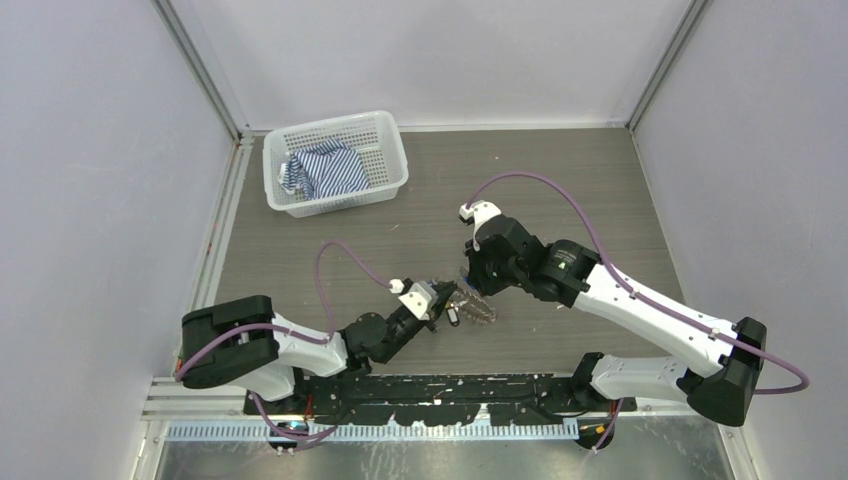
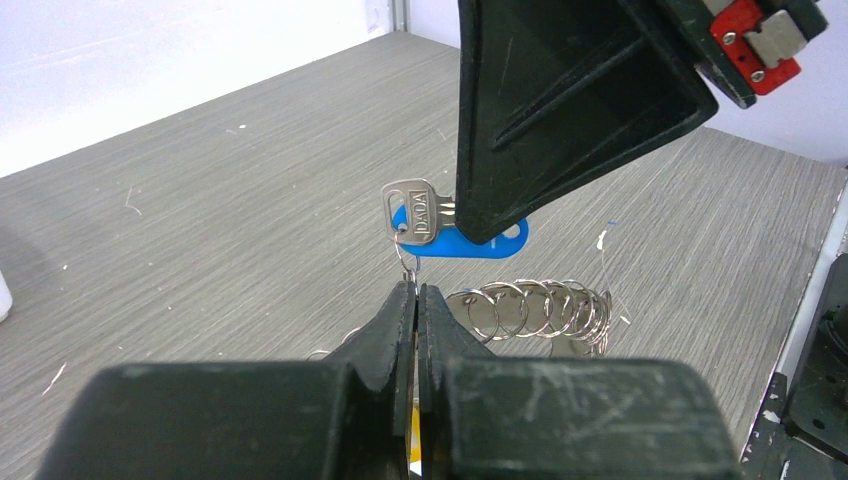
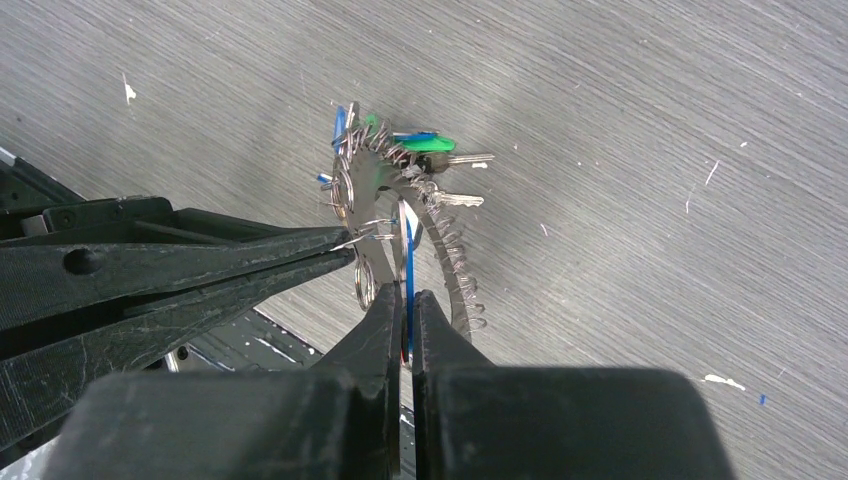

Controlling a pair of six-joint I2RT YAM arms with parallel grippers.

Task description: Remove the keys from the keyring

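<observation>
The keyring [image 1: 478, 308] is held up above the grey table near the front, a thin ring fringed with small rings and keys. In the right wrist view it [image 3: 448, 250] arcs away from my fingers, with a green tag [image 3: 430, 143] at its far end. My right gripper [image 3: 405, 295] is shut on a silver key [image 2: 415, 210] and its blue tag [image 2: 480, 243]. My left gripper [image 2: 415, 290] is shut on the thin small ring that runs through that key's hole. The left fingers [image 3: 200, 270] reach in from the left in the right wrist view. A row of small rings [image 2: 540, 308] lies just behind.
A white mesh basket [image 1: 340, 198] with a blue-striped cloth [image 1: 325, 168] stands at the back left. White walls close the table on three sides. The arms' base rail [image 1: 440, 385] runs along the near edge.
</observation>
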